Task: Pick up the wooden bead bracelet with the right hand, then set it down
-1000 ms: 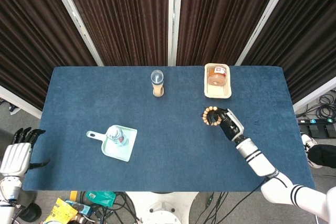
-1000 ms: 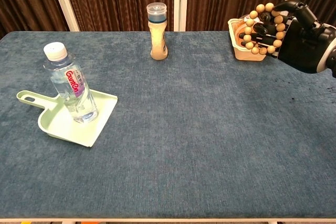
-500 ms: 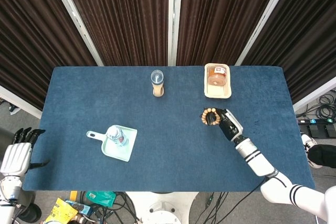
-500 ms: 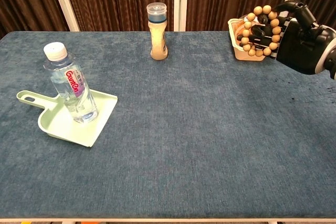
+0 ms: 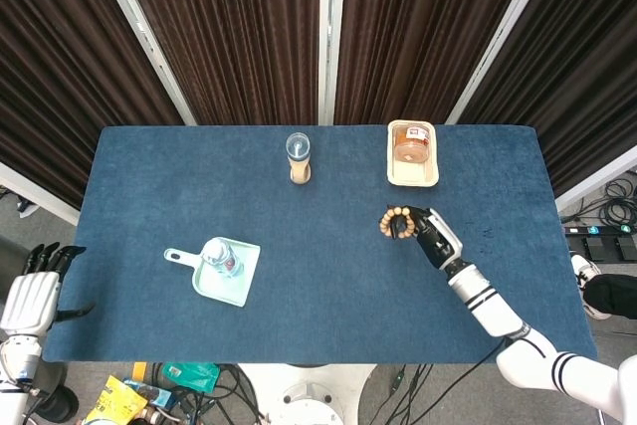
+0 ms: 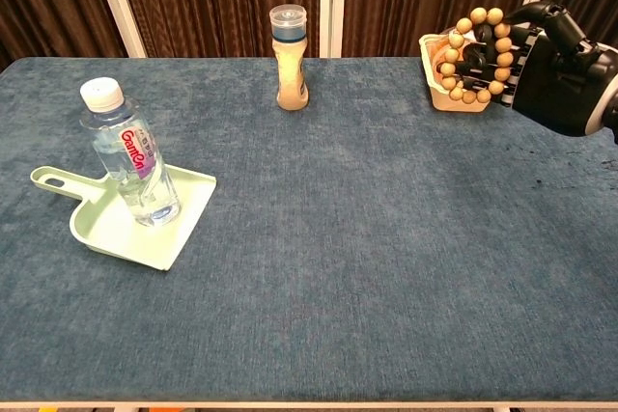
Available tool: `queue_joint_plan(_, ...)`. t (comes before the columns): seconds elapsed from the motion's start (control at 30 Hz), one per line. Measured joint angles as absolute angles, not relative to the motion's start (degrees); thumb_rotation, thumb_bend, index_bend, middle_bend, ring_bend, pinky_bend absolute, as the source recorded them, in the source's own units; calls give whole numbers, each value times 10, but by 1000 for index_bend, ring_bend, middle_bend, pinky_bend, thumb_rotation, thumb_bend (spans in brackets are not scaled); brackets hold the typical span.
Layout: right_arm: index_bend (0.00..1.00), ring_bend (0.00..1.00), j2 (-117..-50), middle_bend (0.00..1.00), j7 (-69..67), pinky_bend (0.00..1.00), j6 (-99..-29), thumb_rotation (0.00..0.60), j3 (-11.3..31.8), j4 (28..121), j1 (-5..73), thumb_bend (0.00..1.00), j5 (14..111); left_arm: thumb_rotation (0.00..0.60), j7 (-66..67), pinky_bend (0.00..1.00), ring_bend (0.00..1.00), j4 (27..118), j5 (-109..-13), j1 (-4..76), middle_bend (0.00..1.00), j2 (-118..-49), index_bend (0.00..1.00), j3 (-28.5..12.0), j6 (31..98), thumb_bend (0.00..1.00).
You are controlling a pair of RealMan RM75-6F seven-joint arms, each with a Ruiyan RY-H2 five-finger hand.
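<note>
A blue cloth-covered counter [image 5: 328, 276] seen from above and from chest height. The right hand [image 6: 550, 69], black and white, is raised above the counter's right half with its fingers [image 6: 483, 57] curled through the wooden bead bracelet [image 6: 471, 55], gripping it so the loop of tan beads hangs off the surface. From above, the bracelet [image 5: 395, 223] sits just in front of a cream tray [image 5: 412, 173] holding a lidded jar [image 5: 412, 146], near the far edge. A slim bottle [image 6: 290, 57] stands mid-counter at the back. At front left, a water bottle [image 6: 130, 156] stands on a pale green dustpan [image 6: 135, 224]. The broad middle and front right are bare cloth. The left hand [image 5: 35, 291] hangs off the counter's left edge, fingers apart, holding nothing.
</note>
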State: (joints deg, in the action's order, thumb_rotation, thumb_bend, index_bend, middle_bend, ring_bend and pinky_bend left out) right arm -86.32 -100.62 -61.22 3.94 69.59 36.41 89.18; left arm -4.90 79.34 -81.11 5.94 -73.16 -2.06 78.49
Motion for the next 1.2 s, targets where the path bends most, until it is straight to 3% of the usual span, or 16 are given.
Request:
queue_joint_plan(0.3, 526, 289, -860, 583, -1007, 0, -624, 289, 31, 695, 363, 1000, 904, 600, -55, 21, 57, 788, -812, 58, 157, -734, 175, -20, 786, 35)
queue_joint_plan(0.4, 489, 280, -860, 562, -1012, 0, -627, 249, 29, 693, 362, 993, 906, 600, -55, 20, 57, 787, -813, 58, 157, -735, 175, -20, 786, 35)
queue_joint_plan(0.43, 476, 278, -861, 558, -1013, 0, -628, 236, 29, 692, 362, 955, 906, 600, -56, 20, 57, 787, -813, 58, 157, -735, 175, -20, 786, 35)
queue_joint_plan(0.47, 457, 276, -861, 553, -1013, 0, -628, 223, 28, 691, 362, 847, 906, 600, -56, 20, 57, 786, -813, 58, 157, -735, 175, -20, 786, 35)
queue_joint_plan(0.57, 427, 268, -860, 543, -1014, 0, -625, 217, 26, 691, 364, 438, 907, 600, -56, 21, 57, 787, -813, 59, 157, -735, 175, -20, 785, 35)
queue_joint_plan(0.77, 415, 263, -860, 539, -1021, 0, -621, 214, 22, 690, 369, 271, 911, 600, -56, 21, 57, 786, -811, 58, 157, -735, 175, -20, 784, 35)
queue_joint_plan(0.9, 415, 262, -861, 538, -1025, 0, -624, 214, 20, 688, 370, 257, 912, 600, -55, 20, 57, 788, -811, 58, 157, -733, 175, -20, 784, 35)
queue_joint_plan(1.07, 512, 263, -861, 546, -1027, 0, -634, 210, 19, 690, 366, 437, 912, 600, -54, 21, 57, 789, -811, 59, 157, -733, 175, -20, 783, 35)
queue_joint_plan(1.2, 596, 263, -863, 561, -1030, 0, -640, 210, 20, 689, 360, 482, 905, 600, -53, 20, 57, 791, -812, 58, 157, -732, 175, -20, 785, 35)
